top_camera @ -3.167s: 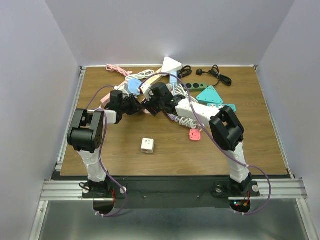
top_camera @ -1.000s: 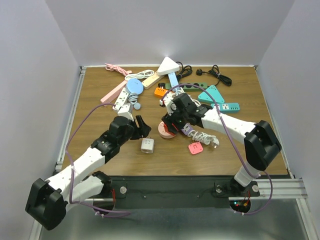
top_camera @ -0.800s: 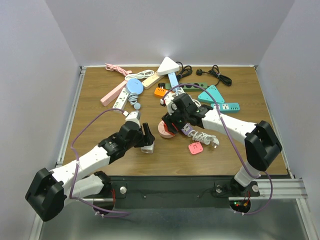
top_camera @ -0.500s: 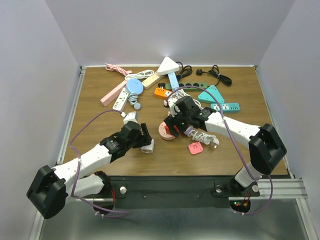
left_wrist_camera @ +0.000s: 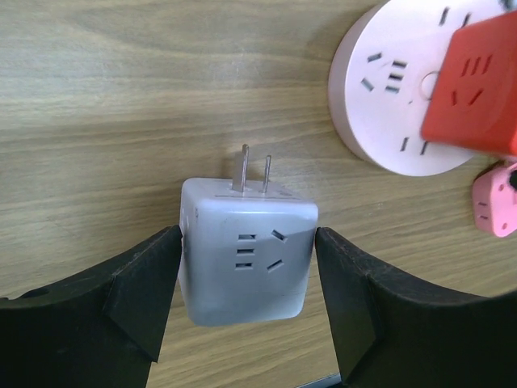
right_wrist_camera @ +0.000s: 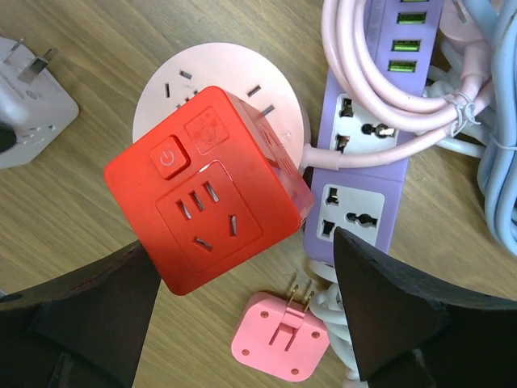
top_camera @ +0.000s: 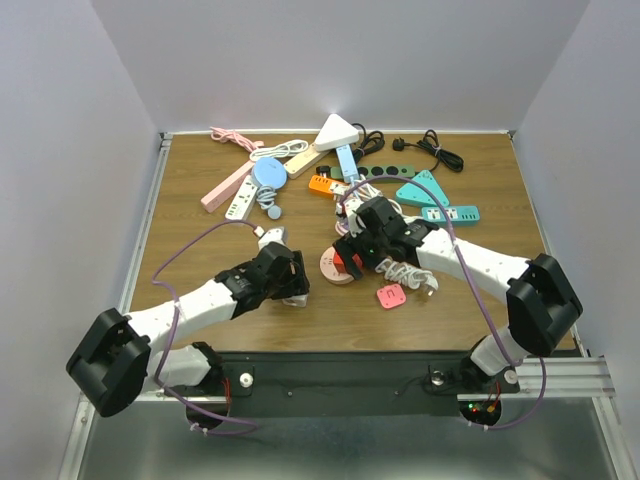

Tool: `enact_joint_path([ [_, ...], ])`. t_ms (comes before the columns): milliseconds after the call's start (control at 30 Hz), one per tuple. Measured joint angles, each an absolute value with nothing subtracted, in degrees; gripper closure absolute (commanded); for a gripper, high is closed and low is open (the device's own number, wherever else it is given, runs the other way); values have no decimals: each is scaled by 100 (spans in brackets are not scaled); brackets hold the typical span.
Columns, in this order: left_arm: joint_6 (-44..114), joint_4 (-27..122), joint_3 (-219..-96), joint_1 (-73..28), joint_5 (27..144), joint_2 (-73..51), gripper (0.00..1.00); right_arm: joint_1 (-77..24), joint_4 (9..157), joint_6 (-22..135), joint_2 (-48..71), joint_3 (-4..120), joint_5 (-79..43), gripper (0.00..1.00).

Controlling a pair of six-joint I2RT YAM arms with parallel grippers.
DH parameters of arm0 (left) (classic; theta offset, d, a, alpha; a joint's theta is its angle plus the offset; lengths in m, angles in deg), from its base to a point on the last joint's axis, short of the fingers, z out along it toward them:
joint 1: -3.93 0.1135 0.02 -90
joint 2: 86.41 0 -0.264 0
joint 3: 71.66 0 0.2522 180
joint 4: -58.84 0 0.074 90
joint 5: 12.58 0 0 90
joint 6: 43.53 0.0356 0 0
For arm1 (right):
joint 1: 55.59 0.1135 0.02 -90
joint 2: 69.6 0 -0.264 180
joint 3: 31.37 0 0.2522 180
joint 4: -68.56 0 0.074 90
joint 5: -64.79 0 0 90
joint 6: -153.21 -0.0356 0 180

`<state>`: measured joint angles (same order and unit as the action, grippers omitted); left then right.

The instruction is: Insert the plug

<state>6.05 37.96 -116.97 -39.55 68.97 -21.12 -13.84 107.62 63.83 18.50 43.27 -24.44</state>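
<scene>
Left gripper [left_wrist_camera: 248, 246] clamps the white plug [left_wrist_camera: 246, 267]. Right gripper [right_wrist_camera: 242, 242] opens around the red cube [right_wrist_camera: 206, 222] above the round socket [right_wrist_camera: 266, 89]. Crowded there: arms could collide, prongs could miss.

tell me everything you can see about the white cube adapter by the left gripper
The white cube adapter looks like glossy plastic with rounded edges. Its upper face carries socket slots; two flat metal prongs jut from one side. It lies on the wooden table, between the fingers of the left gripper, contact unclear.
</scene>
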Motion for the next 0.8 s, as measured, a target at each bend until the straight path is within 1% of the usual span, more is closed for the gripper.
enact_joint_path([
  [200, 716, 3873, -11697, -3999, 7054, -1821, 22, -1384, 10760, 6353, 1815, 4327, -2570, 11],
  [267, 784, 3879, -11697, -4001, 7085, -1821, 36, -1377, 10760, 6305, 1802, 4327, -2616, 10],
  [300, 824, 3886, -11697, -4001, 7104, -1821, 45, -1373, 10762, 6274, 1793, 4327, -2656, 9],
  [333, 841, 3884, -11710, -4001, 7126, -1821, 65, -1366, 10762, 6259, 1784, 4327, -2680, 9],
  [400, 935, 3903, -11782, -4001, 7244, -1766, 83, -1357, 10762, 6222, 1740, 4327, -2778, 7],
  [433, 979, 3927, -11830, -4001, 7334, -1716, 99, -1357, 10762, 6209, 1712, 4327, -2830, 6],
  [567, 1064, 3956, -11981, -3992, 7686, -1552, 100, -1357, 10765, 6191, 1548, 4327, -3038, 1],
  [700, 1119, 3925, -12186, -3848, 8092, -1535, 100, -1357, 10784, 6224, 1146, 4375, -3163, 0],
  [800, 1136, 4010, -12405, -3394, 8608, -1602, 100, -1357, 10765, 6329, 776, 4472, -3086, 0],
])
